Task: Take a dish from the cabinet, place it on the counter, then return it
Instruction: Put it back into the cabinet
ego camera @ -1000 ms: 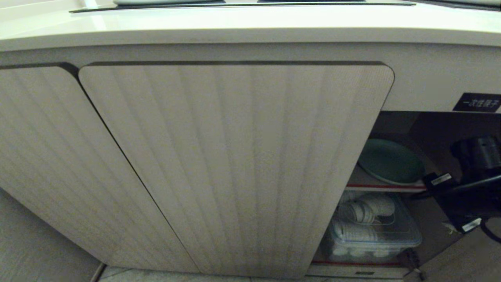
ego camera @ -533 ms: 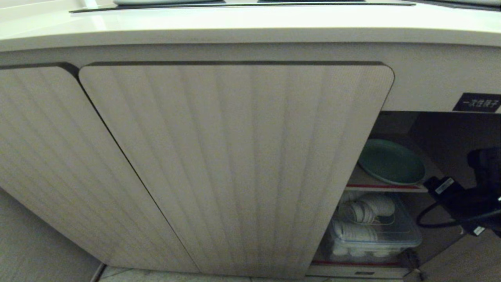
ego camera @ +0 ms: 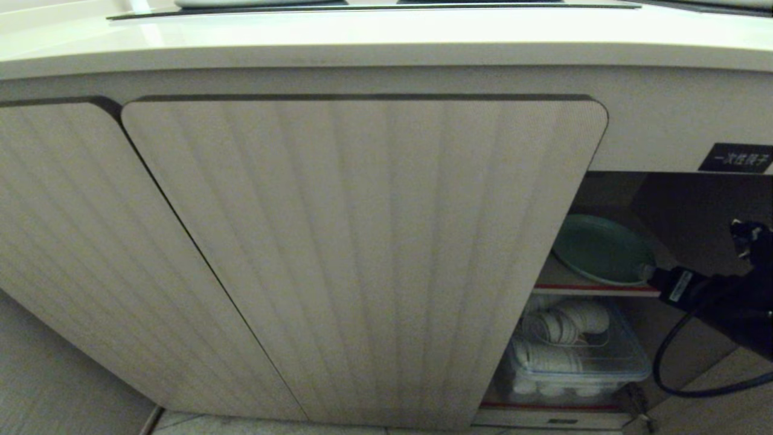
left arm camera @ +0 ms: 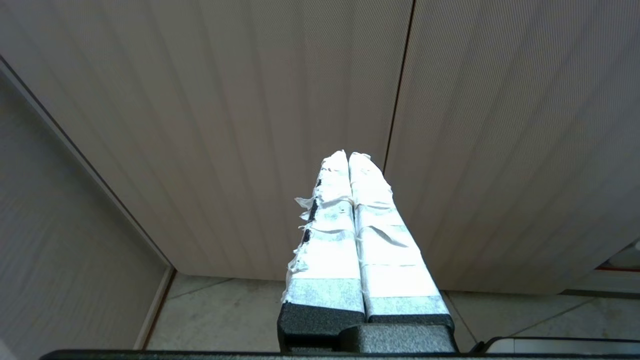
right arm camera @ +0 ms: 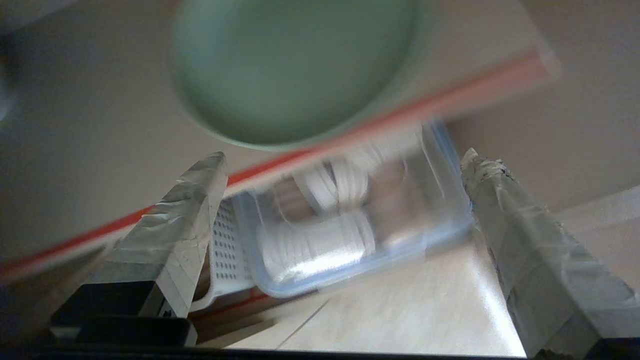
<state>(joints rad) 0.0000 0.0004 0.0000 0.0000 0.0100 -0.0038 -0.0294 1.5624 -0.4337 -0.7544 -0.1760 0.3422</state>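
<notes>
Reaching toward the cabinet (ego camera: 362,254), the right claw (right arm camera: 340,210) gapes wide and empty; the plate (right arm camera: 295,70) lies just ahead on the shelf (right arm camera: 380,122). Coming low, a finger (right arm camera: 185,210) could strike the shelf's edge or shove the plate back.

Overhead light glares off the counter (ego camera: 386,36), nearly washing it out, while the open cabinet (ego camera: 664,199) interior at the right lies in deep shadow. The head view bows straight edges toward its borders. The right wrist view is motion-blurred, smearing the dish (right arm camera: 295,70). White tape on the left gripper (left arm camera: 348,156) is overexposed.
</notes>
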